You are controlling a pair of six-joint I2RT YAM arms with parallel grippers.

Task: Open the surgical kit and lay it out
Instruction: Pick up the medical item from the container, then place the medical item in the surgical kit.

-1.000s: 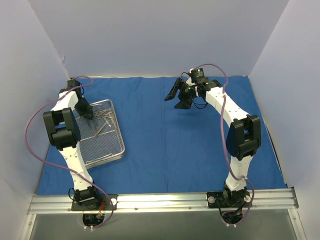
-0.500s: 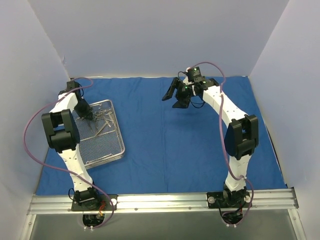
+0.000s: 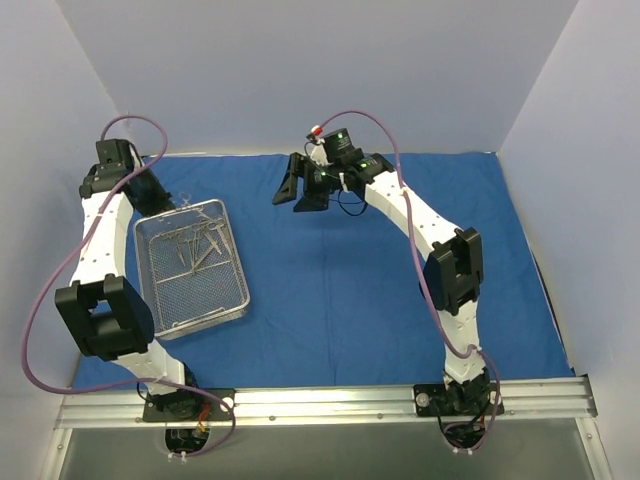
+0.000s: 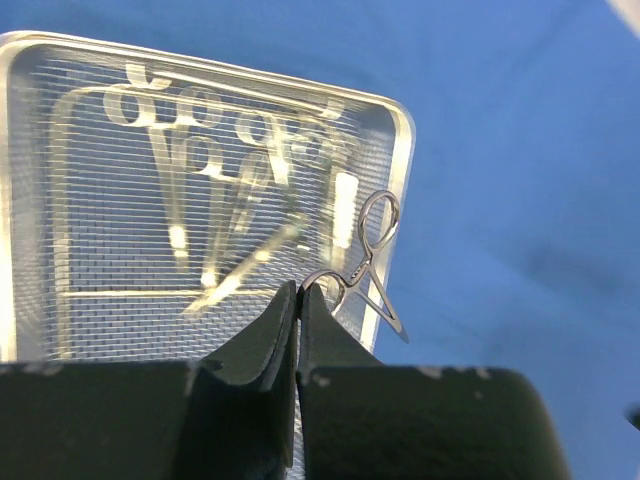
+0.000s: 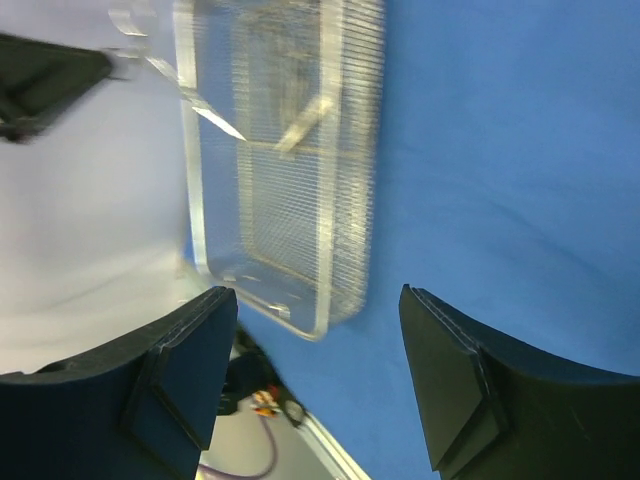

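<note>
Left gripper point(image 4: 298, 296) has come up out of the mesh tray point(image 3: 240, 300), jaws pinched shut on one instrument point(image 4: 366, 262) by a ring handle, hanging at the tray's edge. The other instruments point(image 3: 196, 243) still lie in the tray, on the spread blue wrap point(image 3: 380, 270). Right gripper point(image 3: 297, 196) has swung left toward the tray, wide open and empty. Looks like layout is just starting; the piece next needs a spot on the cloth.
</note>
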